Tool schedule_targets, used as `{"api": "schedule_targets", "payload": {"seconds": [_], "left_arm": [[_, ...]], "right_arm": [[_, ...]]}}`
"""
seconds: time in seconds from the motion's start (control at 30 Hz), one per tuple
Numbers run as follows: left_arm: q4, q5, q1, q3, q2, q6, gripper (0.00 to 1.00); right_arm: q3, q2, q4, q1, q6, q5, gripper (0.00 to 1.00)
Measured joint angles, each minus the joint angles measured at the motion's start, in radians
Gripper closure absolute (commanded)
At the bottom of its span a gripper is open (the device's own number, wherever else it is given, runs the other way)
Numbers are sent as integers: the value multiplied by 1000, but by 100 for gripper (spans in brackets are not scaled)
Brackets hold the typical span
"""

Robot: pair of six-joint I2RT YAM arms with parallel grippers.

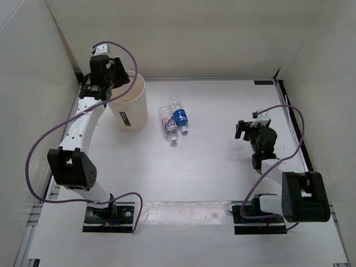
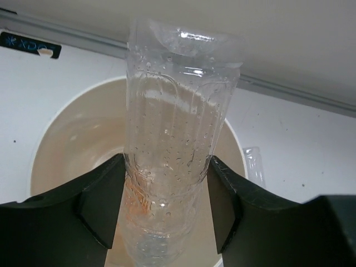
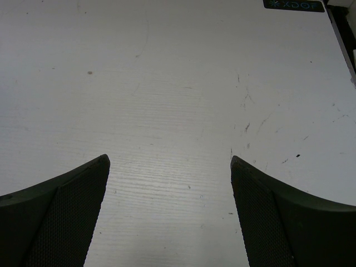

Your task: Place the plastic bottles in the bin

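Note:
My left gripper [image 2: 167,194] is opening to let go of a nearly plain clear plastic bottle [image 2: 178,122], upright over the open mouth of the cream-white bin [image 2: 67,139]. In the top view the left gripper [image 1: 114,78] hovers over the bin's [image 1: 133,114] far-left rim; the bottle is hidden there. A blue-labelled bottle [image 1: 179,114] and a pale-labelled bottle [image 1: 167,123] lie side by side on the table just right of the bin. My right gripper [image 1: 245,129] is open and empty over bare table, far right of the bottles [image 3: 169,167].
White walls close in the table on the left, back and right. A small dark sticker [image 1: 263,83] lies at the back right corner and shows in the right wrist view [image 3: 293,5]. Purple cables loop off both arms.

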Motion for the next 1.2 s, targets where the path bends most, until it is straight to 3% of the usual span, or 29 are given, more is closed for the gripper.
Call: {"api": "schedule_targets", "payload": {"seconds": [0.13,0.17,0.23,0.53,0.73,0.97,1.07,1.2], "left_arm": [[-3,2,0,-31,0,-11,26],[-4,1,0,-36,0,-13,9],[-11,-2,0,-43,-2,-18,0],[-29,-38,8,-41,-33,-7,0],[-47,-123,83,-62,-160,-11,0],[-32,-205,223,-441,-484,-103,0],[-43,-209,250,-607,-576,-115,0],[-71,-198,293,-715,-629,-116,0]], "right_arm": [[0,0,0,0,0,-1,10],[0,0,0,0,0,-1,10],[0,0,0,-2,0,-3,10],[0,0,0,-5,0,-8,10],[0,0,0,-13,0,-21,10],[3,-1,-10,-42,3,-69,10],[76,-22,-151,-42,-27,-116,10],[251,-72,-354,6,-60,-186,10]]}}
